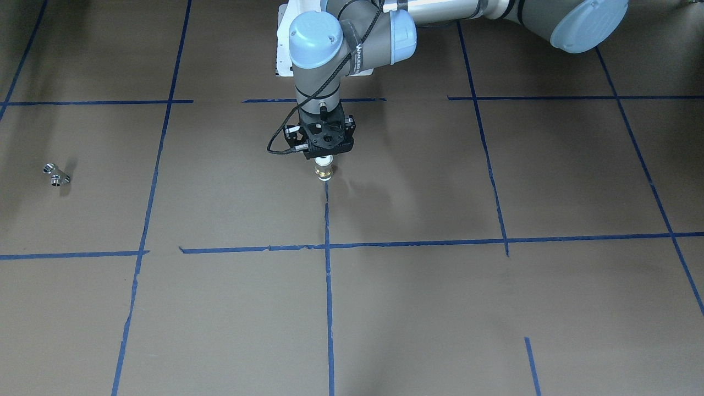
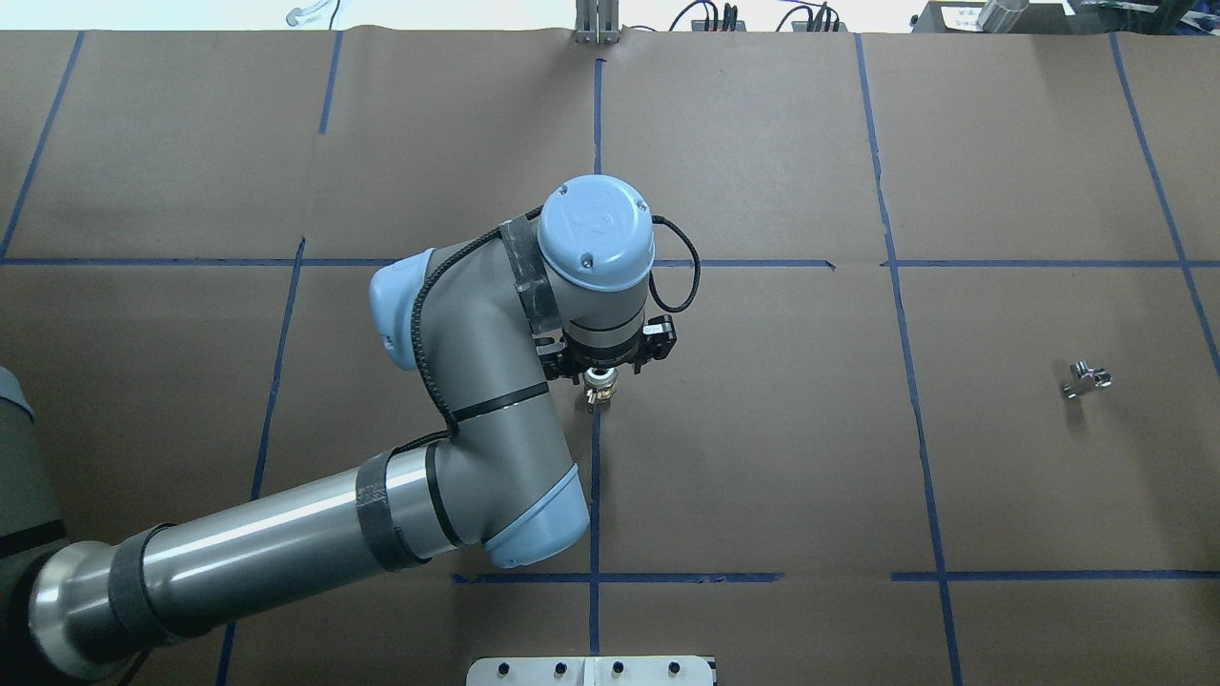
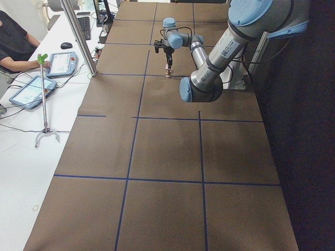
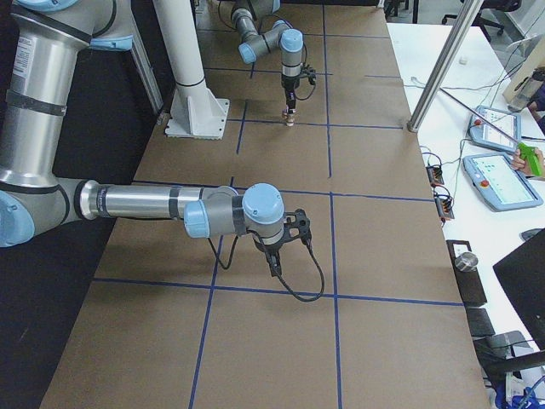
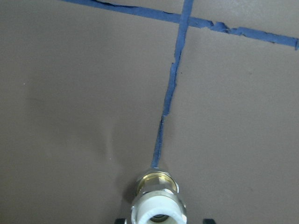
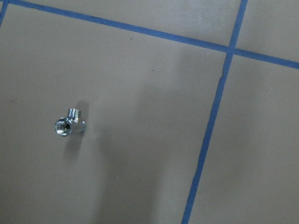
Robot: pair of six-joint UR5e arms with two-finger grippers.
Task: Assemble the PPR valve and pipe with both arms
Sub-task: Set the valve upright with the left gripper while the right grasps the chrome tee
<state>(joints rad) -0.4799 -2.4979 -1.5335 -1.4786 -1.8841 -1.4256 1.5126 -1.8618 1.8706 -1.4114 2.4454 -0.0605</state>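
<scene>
My left gripper (image 1: pixel 324 155) points straight down at the table's middle and is opening to release a white pipe fitting with a brass nut (image 1: pixel 324 169). The fitting stands upright with its brass end on the paper, at the end of a blue tape line. It also shows in the overhead view (image 2: pixel 600 386) and the left wrist view (image 5: pixel 156 198). A small chrome valve (image 1: pixel 56 174) lies alone far to my right, also in the overhead view (image 2: pixel 1085 378) and the right wrist view (image 6: pixel 69 126). My right gripper (image 4: pixel 274 258) shows only in the exterior right view, above the table; I cannot tell if it is open.
Brown paper with blue tape lines (image 2: pixel 596 476) covers the table. The white pedestal (image 4: pixel 192 85) stands on the robot's side. Side benches hold tablets (image 4: pixel 502 179) and a person (image 3: pixel 13 44) sits at the left end.
</scene>
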